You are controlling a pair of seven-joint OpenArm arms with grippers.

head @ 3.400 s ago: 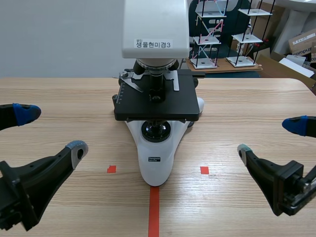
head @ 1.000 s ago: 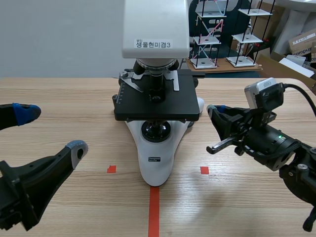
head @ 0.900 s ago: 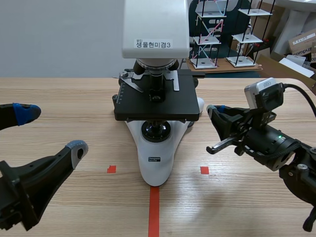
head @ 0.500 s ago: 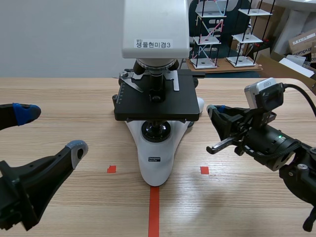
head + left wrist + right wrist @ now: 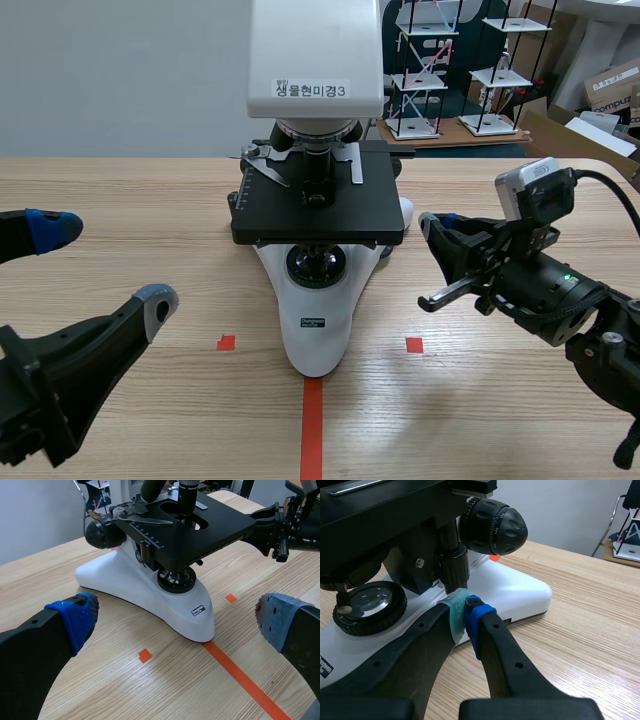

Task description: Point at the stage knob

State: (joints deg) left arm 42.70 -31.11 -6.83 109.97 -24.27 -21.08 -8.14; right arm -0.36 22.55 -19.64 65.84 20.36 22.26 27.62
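Hanging beneath the microscope (image 5: 318, 200) stage, the stage knob (image 5: 453, 565) looks rigid, knurled and probably delicate: touch it lightly, do not grip it. Your right pincer (image 5: 465, 616) is clenched empty, tips at the knob's lower end. Your left pincer (image 5: 100, 263) sits released, well apart.

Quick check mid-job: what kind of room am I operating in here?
Probably a lab or teaching workroom: a labelled microscope on a wooden table, rod-frame models behind it, and cardboard boxes at the back.

Pale wall (image 5: 120, 80), wire racks (image 5: 497, 75), cardboard box (image 5: 612, 85)
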